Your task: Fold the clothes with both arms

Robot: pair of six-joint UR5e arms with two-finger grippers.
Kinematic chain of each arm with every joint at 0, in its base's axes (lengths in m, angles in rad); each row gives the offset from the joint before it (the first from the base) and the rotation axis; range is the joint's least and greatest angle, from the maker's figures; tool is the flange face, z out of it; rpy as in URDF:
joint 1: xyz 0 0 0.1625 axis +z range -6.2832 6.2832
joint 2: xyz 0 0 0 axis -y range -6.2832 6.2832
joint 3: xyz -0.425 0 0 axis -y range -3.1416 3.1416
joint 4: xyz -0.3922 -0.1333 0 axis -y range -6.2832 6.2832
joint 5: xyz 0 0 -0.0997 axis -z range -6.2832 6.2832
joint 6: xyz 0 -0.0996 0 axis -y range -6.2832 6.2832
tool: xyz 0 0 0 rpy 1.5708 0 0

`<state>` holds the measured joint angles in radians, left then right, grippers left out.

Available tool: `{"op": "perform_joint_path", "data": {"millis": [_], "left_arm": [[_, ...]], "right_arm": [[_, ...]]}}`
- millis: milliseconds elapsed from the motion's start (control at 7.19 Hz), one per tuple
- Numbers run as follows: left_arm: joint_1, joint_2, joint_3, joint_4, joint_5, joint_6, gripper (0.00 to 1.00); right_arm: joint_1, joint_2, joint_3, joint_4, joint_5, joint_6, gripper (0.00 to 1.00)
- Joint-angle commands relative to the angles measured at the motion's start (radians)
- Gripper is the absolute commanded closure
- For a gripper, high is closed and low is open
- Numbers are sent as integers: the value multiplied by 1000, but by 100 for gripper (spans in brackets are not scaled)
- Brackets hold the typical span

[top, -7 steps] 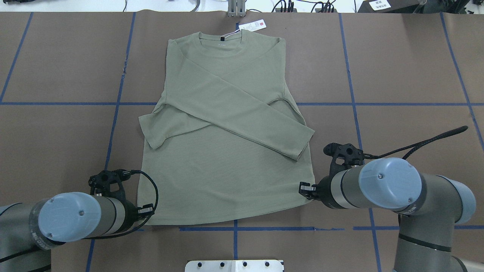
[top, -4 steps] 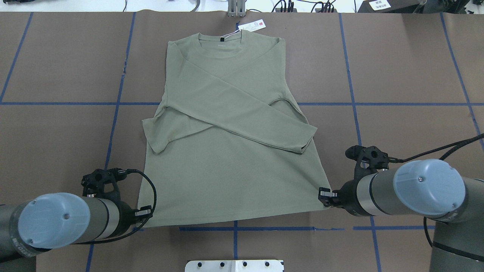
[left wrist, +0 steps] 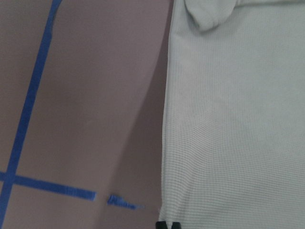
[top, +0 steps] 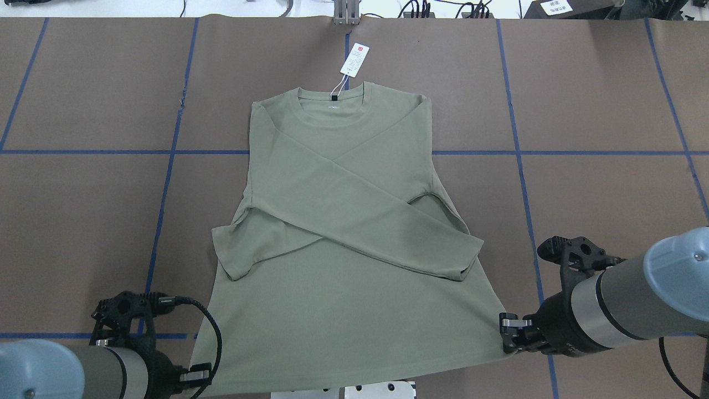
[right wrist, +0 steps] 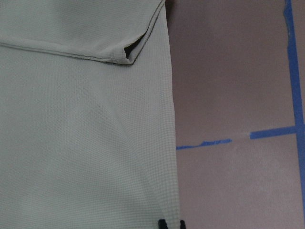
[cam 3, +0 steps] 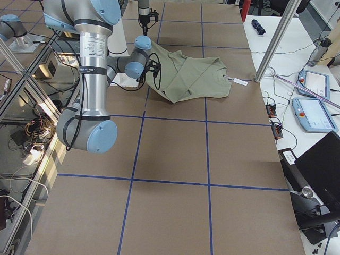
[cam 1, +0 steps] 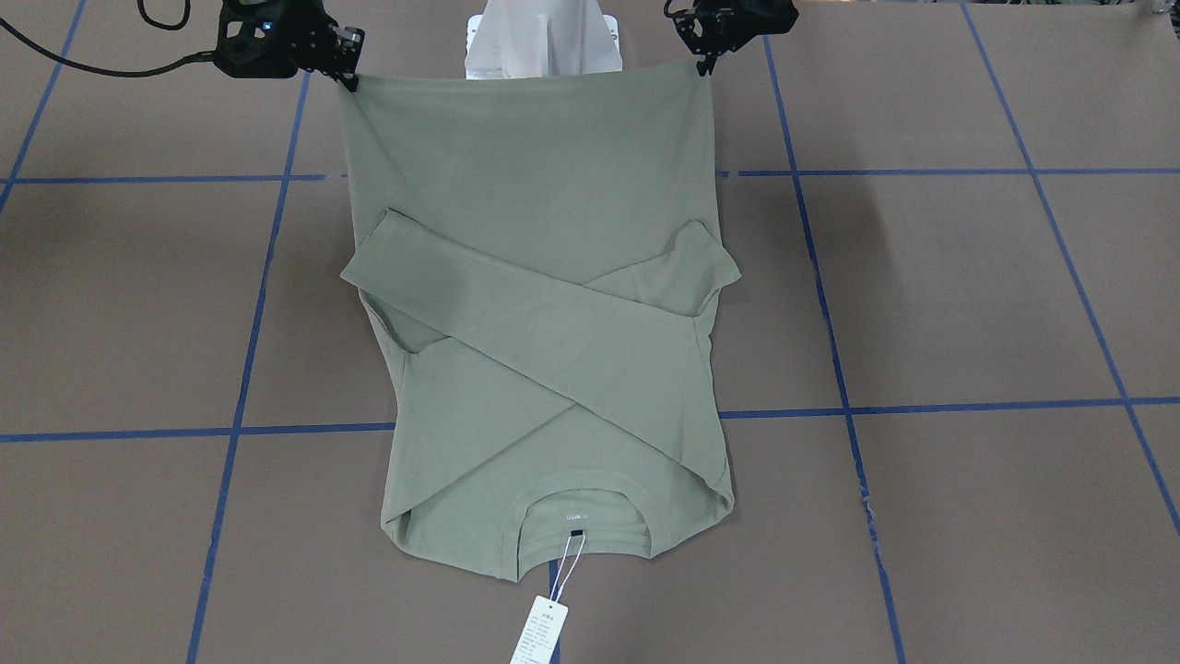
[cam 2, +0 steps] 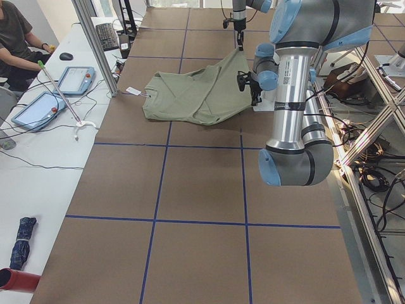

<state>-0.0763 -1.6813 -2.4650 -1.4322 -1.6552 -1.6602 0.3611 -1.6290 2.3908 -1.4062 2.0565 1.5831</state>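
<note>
On a brown table (top: 83,221) gridded with blue tape lines (top: 83,151): a sage-green shirt (top: 343,233) held by its two hem corners.
At the centre of the overhead frame the shirt lies with its collar toward the top, sleeves crossed over the chest and white hang tag (top: 354,60) beyond the collar. The left gripper (top: 194,379), lower left, and the right gripper (top: 505,332), lower right, are each clenched on a hem corner. The front and side views show the hem raised off the table while the collar end rests flat. The left view also shows a white bench (cam 2: 38,190) and a seated person (cam 2: 16,35) at upper left.
</note>
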Motion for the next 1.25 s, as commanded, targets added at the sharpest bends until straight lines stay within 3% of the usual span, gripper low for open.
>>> {"op": "perform_joint_path", "data": {"millis": [0,139,278,556,834,1112], "left_arm": [[17,-9,-14,29,-1,3,100],[-17,-17,-15,29,-3,26,100],[-125,-35,-6,33,-12,110,100],[-357,-76,50,32,-128,297,100],[-549,-190,200,32,-168,439,100],[-661,-352,396,21,-173,448,100]], "right_arm": [[54,-2,-4,0,47,-11,100],[106,12,-15,3,47,-15,100],[171,85,-69,3,48,-15,100],[283,199,-143,4,50,-20,100],[396,303,-241,7,42,-21,100],[505,464,-432,9,36,-98,100]]}}
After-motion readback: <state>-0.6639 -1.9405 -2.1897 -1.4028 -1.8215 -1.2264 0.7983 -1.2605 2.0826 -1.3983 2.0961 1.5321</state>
